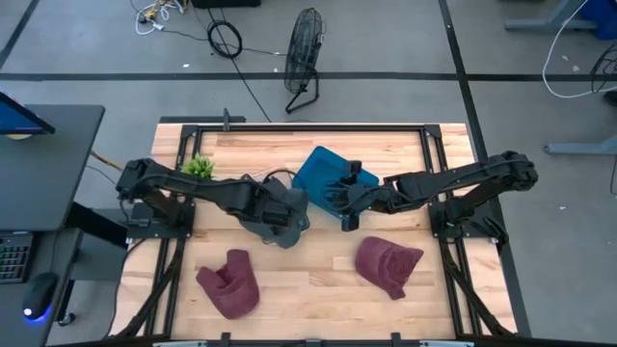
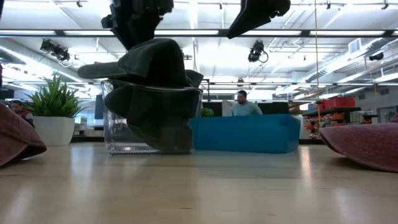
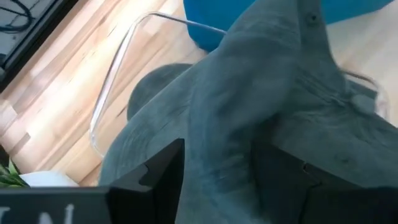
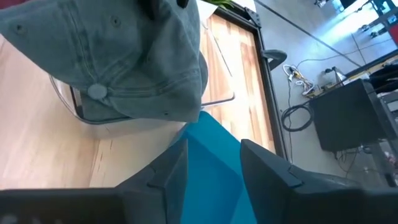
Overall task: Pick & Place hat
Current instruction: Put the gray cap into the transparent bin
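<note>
A dark grey cap (image 2: 155,68) hangs half inside a clear container (image 2: 118,140) near the table's middle, with its brim sticking out over the rim. My left gripper (image 3: 224,152) stands above the container (image 1: 286,224) and is closing on the cap. My right gripper (image 4: 214,149) is open and hovers over a blue bin (image 1: 323,173) beside the container, touching nothing. The cap's top button (image 4: 96,92) shows in the right wrist view. Two maroon hats (image 1: 229,282) (image 1: 388,265) lie on the near part of the table. My left gripper is closing on a bunched fold of the cap's crown (image 3: 230,118) between its two fingers, coming from above and pointing down. The cap is below the fingers. Its lower part is inside the clear container (image 3: 118,68), and its brim (image 2: 102,70) juts over the rim.
A small potted plant (image 1: 200,166) stands at the far left of the table. The blue bin (image 2: 245,132) sits right next to the clear container. The maroon hats take up the near left and near right, with bare wood (image 1: 308,280) between them. A person shows in the room behind.
</note>
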